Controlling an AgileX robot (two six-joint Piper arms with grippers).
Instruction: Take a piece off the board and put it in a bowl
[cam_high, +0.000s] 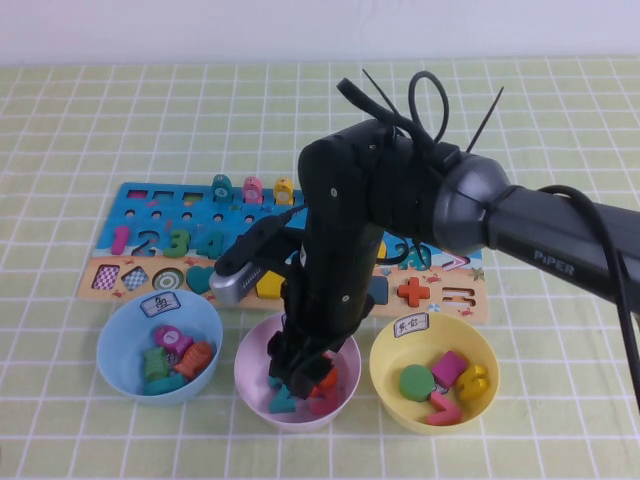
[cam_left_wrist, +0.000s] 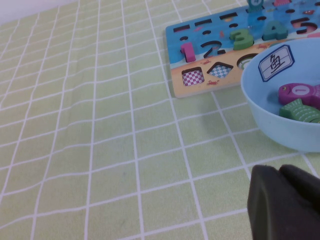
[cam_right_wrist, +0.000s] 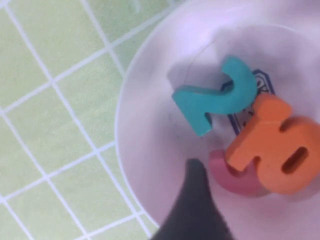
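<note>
The orange-red "10" (cam_right_wrist: 272, 145) lies in the pale pink bowl (cam_right_wrist: 145, 145), resting on a pink piece (cam_right_wrist: 235, 181) beside a teal "2" (cam_right_wrist: 215, 97). In the high view my right gripper (cam_high: 298, 378) hangs down into the pink bowl (cam_high: 245, 365), with the "10" (cam_high: 326, 380) just beside it. It is open; one dark finger (cam_right_wrist: 192, 200) shows, apart from the piece. The board (cam_high: 150, 215) lies behind the bowls and also shows in the left wrist view (cam_left_wrist: 200, 40). My left gripper (cam_left_wrist: 278, 172) is shut and empty, raised over the cloth beside the blue bowl.
A light blue bowl (cam_high: 120, 340) with fish pieces sits left of the pink bowl, and shows in the left wrist view (cam_left_wrist: 260, 105). A yellow bowl (cam_high: 385, 375) with shapes sits to the right. My right arm reaches across the board's right half. Green checked cloth covers the table.
</note>
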